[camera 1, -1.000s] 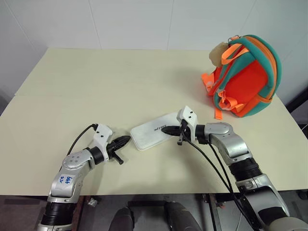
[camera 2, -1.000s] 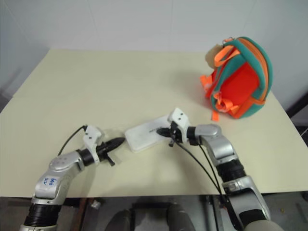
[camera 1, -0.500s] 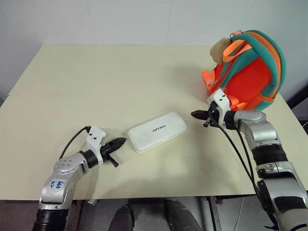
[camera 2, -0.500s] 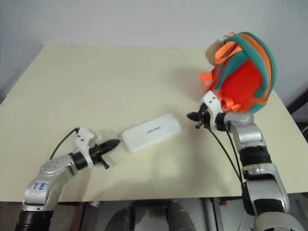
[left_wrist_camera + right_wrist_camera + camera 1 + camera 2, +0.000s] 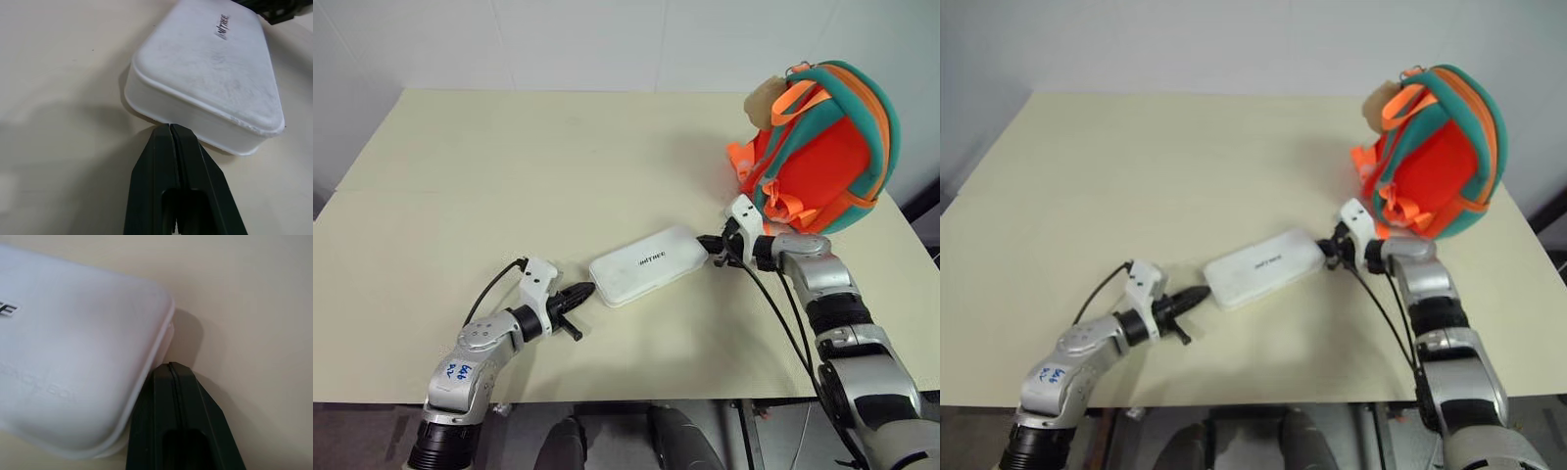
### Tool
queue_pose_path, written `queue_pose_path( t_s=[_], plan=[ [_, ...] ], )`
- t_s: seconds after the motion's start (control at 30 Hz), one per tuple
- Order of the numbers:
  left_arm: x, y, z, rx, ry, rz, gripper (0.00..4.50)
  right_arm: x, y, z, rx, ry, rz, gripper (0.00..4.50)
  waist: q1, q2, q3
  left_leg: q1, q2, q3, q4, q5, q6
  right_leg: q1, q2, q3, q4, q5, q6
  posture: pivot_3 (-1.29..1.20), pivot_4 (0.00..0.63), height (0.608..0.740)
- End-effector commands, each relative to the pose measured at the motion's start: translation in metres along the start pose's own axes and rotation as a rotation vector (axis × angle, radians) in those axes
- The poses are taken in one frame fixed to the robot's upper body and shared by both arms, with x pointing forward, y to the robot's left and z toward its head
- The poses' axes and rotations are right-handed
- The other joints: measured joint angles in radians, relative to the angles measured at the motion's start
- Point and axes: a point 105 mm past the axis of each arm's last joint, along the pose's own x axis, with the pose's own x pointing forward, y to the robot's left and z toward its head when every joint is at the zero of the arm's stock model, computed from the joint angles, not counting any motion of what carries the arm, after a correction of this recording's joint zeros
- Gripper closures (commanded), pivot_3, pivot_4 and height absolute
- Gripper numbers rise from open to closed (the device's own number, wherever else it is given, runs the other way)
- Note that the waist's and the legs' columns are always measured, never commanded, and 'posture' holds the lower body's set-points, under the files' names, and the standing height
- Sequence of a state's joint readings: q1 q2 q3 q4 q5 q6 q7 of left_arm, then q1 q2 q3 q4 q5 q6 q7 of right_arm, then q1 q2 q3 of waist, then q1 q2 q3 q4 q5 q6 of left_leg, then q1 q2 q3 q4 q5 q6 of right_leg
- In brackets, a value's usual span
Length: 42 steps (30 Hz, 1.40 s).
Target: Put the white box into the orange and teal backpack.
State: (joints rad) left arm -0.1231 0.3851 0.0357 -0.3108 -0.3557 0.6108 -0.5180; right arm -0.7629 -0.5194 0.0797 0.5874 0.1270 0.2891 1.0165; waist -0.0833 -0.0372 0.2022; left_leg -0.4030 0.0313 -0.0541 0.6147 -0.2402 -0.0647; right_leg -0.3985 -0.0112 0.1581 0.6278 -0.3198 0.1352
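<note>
- Both sets of jaws are pressed fully together and pinch nothing. The left gripper (image 5: 583,291) has its closed tip at one short end of the white box (image 5: 649,265); the right gripper (image 5: 709,242) has its closed tip at the opposite short end.
- Contact: each wrist view shows a tip at the box wall. Whether the tips press on it or stop just short cannot be told for certain.
- Change: half a second ago the right gripper was well apart from the box, near the backpack straps. It has since come back to the box's far end, and the left gripper has closed in on the near end.
- Meaning: the box now lies bracketed between two closed tips, probably for a two-sided squeeze or push rather than a pinch.
- Position: the box lies flat on the table (image 5: 509,176), lettering up, outside the orange and teal backpack (image 5: 827,147), which stands upright near the right gripper.
- Status: insertion not yet begun.
</note>
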Motion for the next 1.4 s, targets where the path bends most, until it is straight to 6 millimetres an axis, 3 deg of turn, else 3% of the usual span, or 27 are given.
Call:
queue_pose_path(
  t_s=[0.03,0.23,0.57,0.73,0.9,0.97,1.13,1.27,1.33,1.4],
  plan=[
    [-0.001,-0.005,0.013,0.038,-0.035,-0.025,4.44,-0.003,0.026,0.006,-0.019,-0.003,0.11,4.5,0.001,0.0,0.0,0.0,0.0,0.0,0.0,0.0,0.0,0.0,0.0,0.0,0.0,0.0,0.0,0.0,0.15,0.74],
    [0.002,0.0,0.014,0.054,-0.025,-0.038,4.44,-0.023,0.045,0.003,0.015,0.025,0.119,4.5,0.001,0.0,0.0,0.0,0.0,0.0,0.001,0.0,0.0,0.001,0.0,0.0,0.0,0.0,0.0,0.0,0.15,0.74],
    [0.004,-0.003,0.011,0.052,-0.004,-0.081,4.44,-0.04,0.054,-0.005,0.07,0.065,0.071,4.5,0.005,0.0,0.0,0.0,-0.001,-0.001,0.001,0.0,0.0,0.001,0.0,0.0,0.0,0.0,0.0,0.0,0.15,0.74],
    [0.004,0.001,0.01,0.056,0.006,-0.085,4.44,-0.044,0.048,-0.004,0.072,0.066,0.038,4.5,0.005,0.0,0.0,0.0,-0.001,0.0,0.001,0.0,0.0,0.001,0.0,0.0,0.0,0.0,0.0,0.0,0.15,0.74],
    [-0.005,0.016,0.019,0.073,-0.01,-0.057,4.44,-0.061,0.018,0.003,0.074,0.07,-0.056,4.5,0.005,0.0,0.0,0.0,-0.001,0.0,0.001,0.0,0.0,0.001,0.0,0.0,-0.001,0.0,0.0,0.0,0.15,0.74],
    [-0.011,0.025,0.018,0.076,0.023,-0.052,4.5,-0.072,0.025,0.008,0.087,0.088,0.028,4.13,0.006,0.001,0.001,0.0,-0.001,0.0,0.001,0.0,0.0,0.001,0.0,0.0,0.0,0.0,0.0,0.0,0.15,0.74],
    [-0.021,0.059,0.026,0.119,0.079,-0.006,3.26,-0.093,0.005,0.018,0.041,0.117,-0.039,2.63,0.004,0.001,0.001,0.0,0.0,-0.001,0.001,0.0,0.0,0.001,0.0,-0.001,-0.001,0.0,-0.001,0.0,0.15,0.74],
    [-0.021,0.067,0.032,0.042,0.118,-0.058,1.98,-0.101,0.002,0.027,0.038,0.11,-0.041,1.27,0.004,0.001,0.001,-0.001,-0.001,0.0,0.001,0.0,0.0,0.001,0.0,-0.001,-0.001,0.0,0.0,0.0,0.15,0.74],
    [-0.019,0.059,0.038,-0.079,0.128,-0.137,1.39,-0.101,0.012,0.032,0.058,0.1,0.006,1.26,0.003,0.001,0.001,-0.001,0.0,0.0,0.0,0.0,0.0,0.0,0.0,-0.001,-0.001,-0.001,0.0,0.0,0.15,0.74],
    [-0.019,0.049,0.044,-0.182,0.141,-0.208,1.39,-0.099,0.023,0.033,0.081,0.108,0.052,1.26,0.004,0.002,0.001,-0.002,0.0,-0.001,0.0,0.0,0.0,0.0,0.0,-0.001,-0.001,-0.001,0.0,0.0,0.15,0.74]
  ],
)
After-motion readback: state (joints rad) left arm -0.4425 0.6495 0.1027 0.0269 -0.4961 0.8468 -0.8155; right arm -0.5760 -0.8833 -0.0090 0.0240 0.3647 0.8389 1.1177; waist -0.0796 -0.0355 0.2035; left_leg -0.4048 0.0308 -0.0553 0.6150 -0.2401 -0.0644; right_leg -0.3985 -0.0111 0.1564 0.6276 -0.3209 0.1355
